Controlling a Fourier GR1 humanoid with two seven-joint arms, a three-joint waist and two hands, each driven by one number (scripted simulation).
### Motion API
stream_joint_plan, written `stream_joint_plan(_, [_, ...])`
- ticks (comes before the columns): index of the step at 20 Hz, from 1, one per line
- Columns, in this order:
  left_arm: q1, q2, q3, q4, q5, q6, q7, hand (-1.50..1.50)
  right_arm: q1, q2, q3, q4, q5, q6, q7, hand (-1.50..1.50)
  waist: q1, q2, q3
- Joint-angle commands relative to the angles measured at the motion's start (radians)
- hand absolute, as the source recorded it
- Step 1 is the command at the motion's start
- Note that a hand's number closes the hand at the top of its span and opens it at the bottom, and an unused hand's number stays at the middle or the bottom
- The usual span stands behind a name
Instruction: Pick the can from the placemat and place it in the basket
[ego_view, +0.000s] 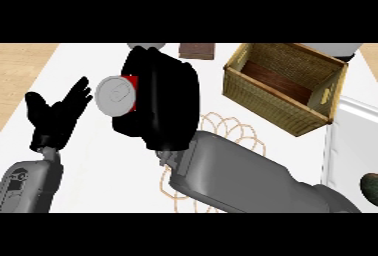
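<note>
The right hand (159, 102) is big and black in the middle of the view. Its fingers are curled round the can (118, 95), so it has hold of it. The can is red on the side and has a round grey top. We see the top facing us, and the can sticks out at the left side of the hand. The grey right arm (244, 177) comes up from the bottom right to the hand.

Under the arm lies the placemat (236, 127). It is made of thin loops, light brown in colour, and the arm hides most of it. The can looks lifted off the placemat, up and to the left of it.

The basket (284, 85) sits at the upper right, well apart from the can. It is woven and yellow-brown, with a dark brown floor inside. It looks tilted in the view.

The left hand (55, 117) is at the left side. Its fingers are spread out and point up, and it holds nothing. Its grey arm (29, 187) shows in the bottom left corner.

The counter (88, 165) is white. A small brown block (197, 50) lies near the top, just left of the basket.
</note>
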Motion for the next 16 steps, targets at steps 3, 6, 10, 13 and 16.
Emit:
stream_joint_plan(3, [0.003,-0.017,0.001,0.028,-0.011,0.019,-0.020,0.00,-0.268,0.009,-0.051,0.129,0.024,0.006,0.308,1.50,-0.010,0.003,0.000])
stream_joint_plan(6, [-0.031,-0.021,-0.006,0.002,-0.012,0.031,0.019,0.00,-0.361,0.009,-0.126,0.240,0.013,0.022,0.289,1.50,-0.016,0.007,0.001])
stream_joint_plan(10, [0.015,-0.020,0.006,0.008,-0.011,0.024,-0.030,0.00,-0.470,0.009,-0.204,0.366,0.041,0.010,0.277,1.50,-0.022,0.009,0.001])
stream_joint_plan(13, [-0.002,0.022,0.034,0.014,0.012,-0.008,-0.015,0.00,-0.510,0.009,-0.275,0.479,0.048,0.005,0.224,1.50,-0.031,0.014,0.002])
stream_joint_plan(16, [0.014,0.011,0.025,-0.009,0.009,0.003,0.008,0.00,-0.556,0.009,-0.294,0.577,0.101,0.066,0.236,1.50,-0.043,0.008,0.003])
